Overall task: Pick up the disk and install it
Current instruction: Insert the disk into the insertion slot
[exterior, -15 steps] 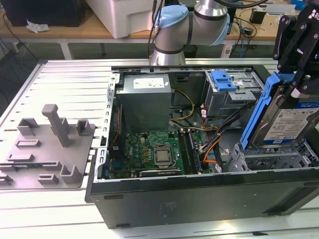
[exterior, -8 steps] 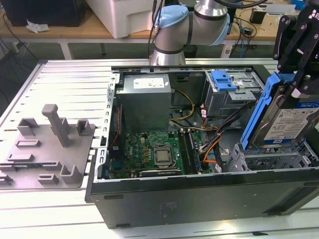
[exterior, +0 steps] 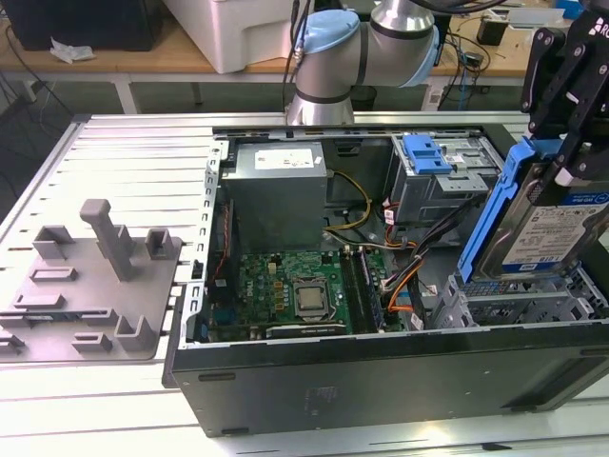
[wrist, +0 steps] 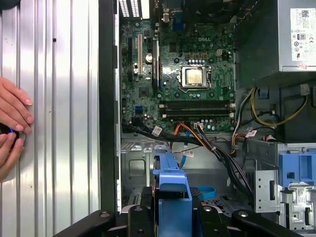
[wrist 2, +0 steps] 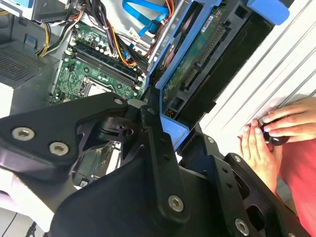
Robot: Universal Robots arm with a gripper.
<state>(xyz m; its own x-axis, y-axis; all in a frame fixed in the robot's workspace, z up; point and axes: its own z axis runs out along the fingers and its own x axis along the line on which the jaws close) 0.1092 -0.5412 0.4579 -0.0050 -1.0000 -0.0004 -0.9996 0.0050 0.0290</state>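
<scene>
Slotted aluminium table [exterior: 133, 157] as the base surface. Wooden workbench [exterior: 143, 59] behind at 11 o'clock in exterior view, carrying black case [exterior: 86, 19] and white box [exterior: 233, 33].

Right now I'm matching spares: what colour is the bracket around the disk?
Blue; the bracket on the disk shows best in the exterior view.

From the disk [exterior: 550, 233] in the exterior view: open bay [exterior: 504, 305] at six o'clock, cables [exterior: 414, 271] crowding nine, drive cage [exterior: 430, 190] at ten.
</scene>
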